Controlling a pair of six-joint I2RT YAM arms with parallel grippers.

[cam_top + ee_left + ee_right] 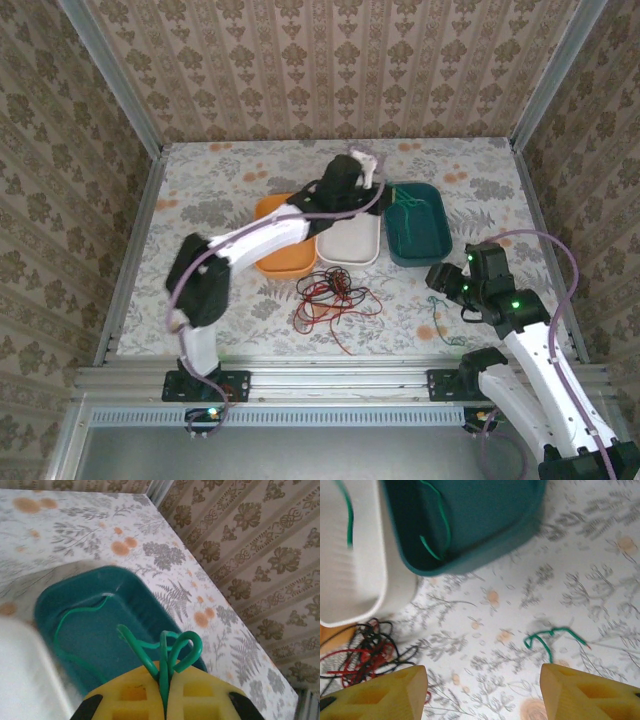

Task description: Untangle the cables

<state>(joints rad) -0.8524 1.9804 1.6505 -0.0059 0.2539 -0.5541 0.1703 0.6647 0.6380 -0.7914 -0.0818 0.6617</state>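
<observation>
Over the teal tray, left hand (pixel 165 692): fingers together, clamped on a loop of the green cable (pixel 172 650). From the grip the cable trails down into the teal tray (pixel 75 595).
Right hand (pixel 482 672): fingers apart with nothing between them, held above the tabletop (pixel 600 555) near the tray's near corner.
Loose end (pixel 552 637): a green length lying flat on the tabletop, at 2 o'clock from the right hand in the right wrist view, clear of both fingers.
Long axis of loose end: roughly 9 to 3 o'clock, kinked at the 9 o'clock side, tip toward 3 o'clock.
Continuity: cannot tell whether this length joins the held loop.
Red and black cables (pixel 357 657): knotted together at 9 o'clock from the right hand, just beside the white tray (pixel 350 580).
Nearer arm: right. The left hand is occupied and well apart, toward 12 o'clock.
Approach, as judged: shift the right hand toward 2 o'clock and close its fingers across the 9-to-3 axis.
</observation>
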